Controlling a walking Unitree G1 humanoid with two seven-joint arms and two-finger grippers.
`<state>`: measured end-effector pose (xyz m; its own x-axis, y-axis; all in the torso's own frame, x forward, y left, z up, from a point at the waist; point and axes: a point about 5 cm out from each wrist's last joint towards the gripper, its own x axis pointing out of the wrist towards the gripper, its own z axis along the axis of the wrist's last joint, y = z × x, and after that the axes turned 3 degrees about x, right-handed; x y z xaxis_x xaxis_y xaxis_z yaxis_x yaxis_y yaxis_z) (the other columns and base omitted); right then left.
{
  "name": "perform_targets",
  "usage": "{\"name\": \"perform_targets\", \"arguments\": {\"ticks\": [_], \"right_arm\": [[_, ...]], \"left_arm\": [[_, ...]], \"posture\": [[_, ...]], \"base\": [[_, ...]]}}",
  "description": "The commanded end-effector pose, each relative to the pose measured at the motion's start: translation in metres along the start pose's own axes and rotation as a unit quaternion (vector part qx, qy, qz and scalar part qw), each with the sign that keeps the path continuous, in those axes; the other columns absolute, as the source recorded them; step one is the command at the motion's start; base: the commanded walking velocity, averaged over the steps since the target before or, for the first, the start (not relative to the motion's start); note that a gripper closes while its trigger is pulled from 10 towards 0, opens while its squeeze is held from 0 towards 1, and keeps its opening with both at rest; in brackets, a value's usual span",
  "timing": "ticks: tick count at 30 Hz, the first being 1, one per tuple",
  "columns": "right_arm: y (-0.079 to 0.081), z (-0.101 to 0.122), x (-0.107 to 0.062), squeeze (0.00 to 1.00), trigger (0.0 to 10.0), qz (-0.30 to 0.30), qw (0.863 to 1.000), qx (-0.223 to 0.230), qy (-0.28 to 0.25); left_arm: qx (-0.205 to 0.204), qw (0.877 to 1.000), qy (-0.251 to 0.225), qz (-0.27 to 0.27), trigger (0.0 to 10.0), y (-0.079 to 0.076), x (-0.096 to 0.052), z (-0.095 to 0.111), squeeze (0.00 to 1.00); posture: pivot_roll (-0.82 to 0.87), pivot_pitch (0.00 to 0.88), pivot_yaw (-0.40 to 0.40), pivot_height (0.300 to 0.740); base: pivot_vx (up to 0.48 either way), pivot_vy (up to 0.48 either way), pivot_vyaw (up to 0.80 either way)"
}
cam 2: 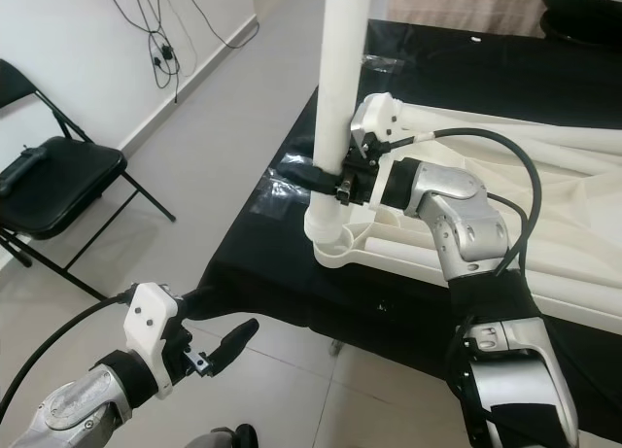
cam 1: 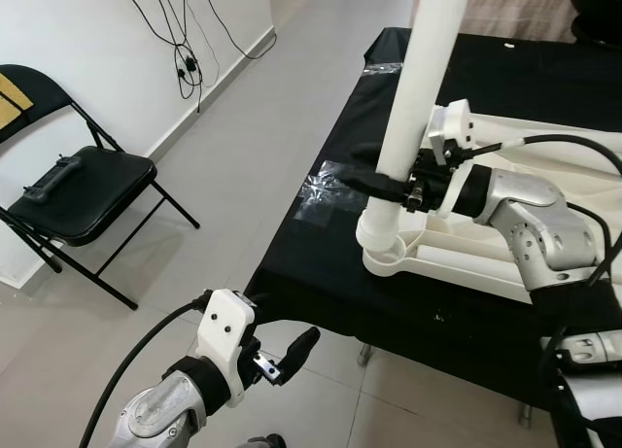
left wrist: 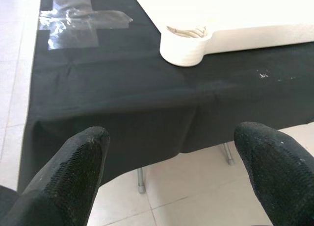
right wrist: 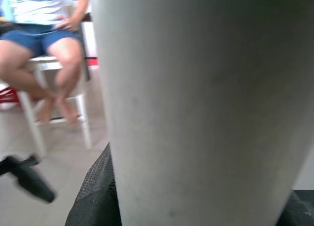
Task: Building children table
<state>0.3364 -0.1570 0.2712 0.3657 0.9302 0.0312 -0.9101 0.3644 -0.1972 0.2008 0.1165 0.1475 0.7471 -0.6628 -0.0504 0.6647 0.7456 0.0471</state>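
A white children's tabletop [cam 1: 544,263] lies upside down on a black-covered table [cam 1: 321,263]. A white table leg [cam 1: 418,88] is held upright just above the corner socket [cam 1: 389,249] nearest me. My right gripper [cam 1: 384,184] is shut on the leg just above the socket; in the right wrist view the leg [right wrist: 206,103] sits close between the black fingers [right wrist: 95,196]. My left gripper [cam 1: 282,356] hangs open in front of the table's near edge, holding nothing. The left wrist view looks past its fingertips [left wrist: 73,162] at the socket [left wrist: 184,44].
A black folding chair [cam 1: 83,190] stands on the tiled floor at the left by the white wall. Clear tape [cam 1: 326,190] is stuck to the black cloth near the socket. A seated person's legs [right wrist: 44,54] appear in the right wrist view.
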Motion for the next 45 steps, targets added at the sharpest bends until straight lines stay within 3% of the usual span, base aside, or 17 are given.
{"name": "perform_targets", "arguments": {"ticks": [1, 13, 20, 32, 45], "right_arm": [[0.002, -0.001, 0.004, 0.0, 10.0, 0.028, 1.0, 0.006, 0.002], [-0.005, 0.0, 0.001, 0.0, 10.0, 0.049, 0.999, 0.01, 0.009], [-0.014, 0.006, -0.011, 0.0, 10.0, 0.035, 0.999, 0.012, -0.008], [-0.01, 0.003, -0.019, 0.0, 10.0, 0.056, 0.998, 0.014, -0.005], [0.003, -0.003, -0.012, 0.0, 10.0, 0.087, 0.996, 0.005, 0.012]], "left_arm": [[0.008, 1.0, 0.009, -0.011, 10.0, -0.002, -0.003, 0.0, 0.0], [0.008, 1.0, 0.007, -0.012, 10.0, -0.003, -0.004, 0.002, 0.0], [0.008, 1.0, 0.008, -0.014, 10.0, -0.005, -0.006, 0.003, 0.0], [0.011, 1.0, 0.009, -0.02, 10.0, -0.005, -0.006, 0.004, 0.0], [0.012, 1.0, 0.009, -0.02, 10.0, -0.005, -0.006, 0.004, 0.0]], "posture": [[0.04, 0.26, 0.025, 0.74], [0.04, 0.271, 0.022, 0.74], [0.05, 0.28, 0.025, 0.74], [0.05, 0.279, 0.034, 0.74], [0.05, 0.281, 0.034, 0.74]], "base": [[0.0, 0.0, 0.0], [0.0, 0.0, 0.0], [0.0, 0.0, 0.0], [0.0, 0.0, 0.0], [0.0, 0.0, 0.0]]}}
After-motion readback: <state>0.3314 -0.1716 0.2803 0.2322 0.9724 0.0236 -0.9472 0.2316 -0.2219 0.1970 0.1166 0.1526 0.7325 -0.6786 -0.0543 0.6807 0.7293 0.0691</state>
